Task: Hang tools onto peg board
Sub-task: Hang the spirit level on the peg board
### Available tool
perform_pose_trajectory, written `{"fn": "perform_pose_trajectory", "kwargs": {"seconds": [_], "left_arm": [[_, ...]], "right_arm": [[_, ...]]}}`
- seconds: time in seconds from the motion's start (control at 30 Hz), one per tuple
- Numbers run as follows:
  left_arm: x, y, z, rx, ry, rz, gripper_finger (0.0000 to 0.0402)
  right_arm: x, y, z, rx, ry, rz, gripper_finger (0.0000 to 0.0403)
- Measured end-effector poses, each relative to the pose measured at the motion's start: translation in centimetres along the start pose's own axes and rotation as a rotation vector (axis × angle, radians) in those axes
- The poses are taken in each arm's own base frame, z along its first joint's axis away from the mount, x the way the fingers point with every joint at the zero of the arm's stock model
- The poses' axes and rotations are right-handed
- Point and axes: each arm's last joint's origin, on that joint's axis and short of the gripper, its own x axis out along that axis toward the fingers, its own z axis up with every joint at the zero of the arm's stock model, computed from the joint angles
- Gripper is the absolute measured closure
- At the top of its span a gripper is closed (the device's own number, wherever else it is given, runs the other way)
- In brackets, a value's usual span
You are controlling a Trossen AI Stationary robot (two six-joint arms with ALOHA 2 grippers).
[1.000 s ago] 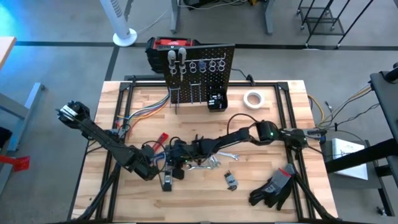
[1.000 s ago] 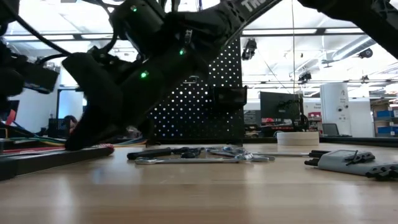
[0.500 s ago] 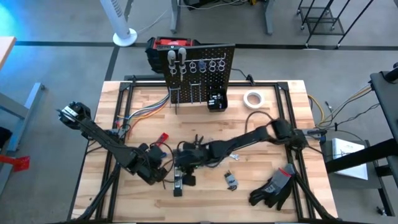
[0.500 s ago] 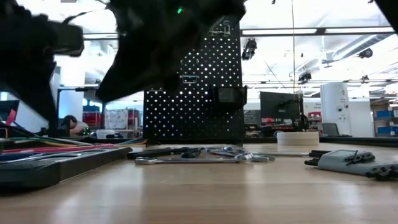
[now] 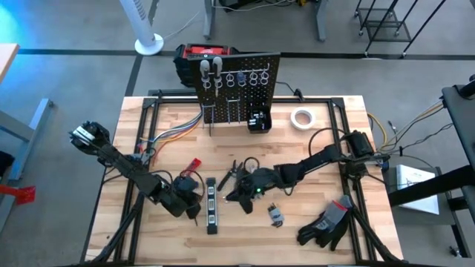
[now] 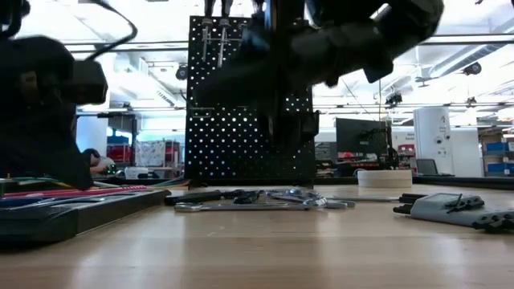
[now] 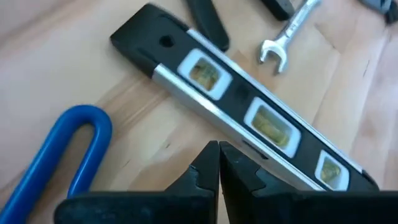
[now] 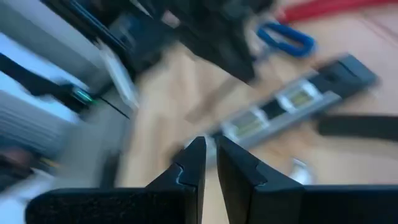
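Peg board (image 5: 239, 87) is seen upright at the table's far edge, its hooks partly hidden in the low view by the right arm. Tools (image 5: 245, 178) at mid-table are half covered by the right gripper (image 5: 239, 194), nearly closed on nothing. The level (image 5: 211, 215), earlier under the arms, now lies flat and exposed beside the left gripper (image 5: 194, 209), which is shut and empty.

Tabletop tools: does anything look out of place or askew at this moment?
Nothing looks damaged or spilled. The small level lies flat on the table beside the shut left gripper, unheld, away from the peg board.
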Motion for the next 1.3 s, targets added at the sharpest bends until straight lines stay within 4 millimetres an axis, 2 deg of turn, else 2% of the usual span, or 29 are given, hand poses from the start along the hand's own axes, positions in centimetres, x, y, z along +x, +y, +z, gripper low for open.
{"fn": "perform_pose_trajectory", "kwargs": {"seconds": [0.2,0.43,0.67,0.77,0.93,1.07,1.17,1.3], "left_arm": [[0.5,0.9,-0.2,-0.084,-0.020,-0.045,0.0401],[1.1,0.6,-0.3,-0.084,0.000,-0.035,0.0401],[2.4,-0.1,-0.7,-0.070,0.064,-0.005,0.0401],[2.9,-0.2,-0.8,-0.059,0.071,0.006,0.0401],[3.2,-0.6,-0.8,-0.043,0.078,0.014,0.0401],[3.2,-0.6,-0.7,-0.014,0.077,0.012,0.0401],[3.3,-0.5,-0.4,0.003,0.084,0.010,0.0401],[3.4,-0.4,-0.1,0.015,0.087,0.008,0.0401]], "right_arm": [[0.4,-1.2,-0.1,0.110,0.004,-0.057,0.0368],[1.1,-0.9,1.1,0.127,0.034,-0.195,0.0368],[2.0,0.5,1.9,0.119,0.096,-0.178,0.0368],[2.6,0.4,1.8,0.121,0.109,-0.187,0.0368],[2.9,-0.9,0.6,0.152,0.185,-0.275,0.0368],[3.3,-1.0,-0.4,0.156,0.209,-0.284,0.0368],[4.1,-1.2,-0.9,0.161,0.207,-0.274,0.0368],[5.5,-2.5,-1.5,0.208,0.220,-0.297,0.0368]]}}
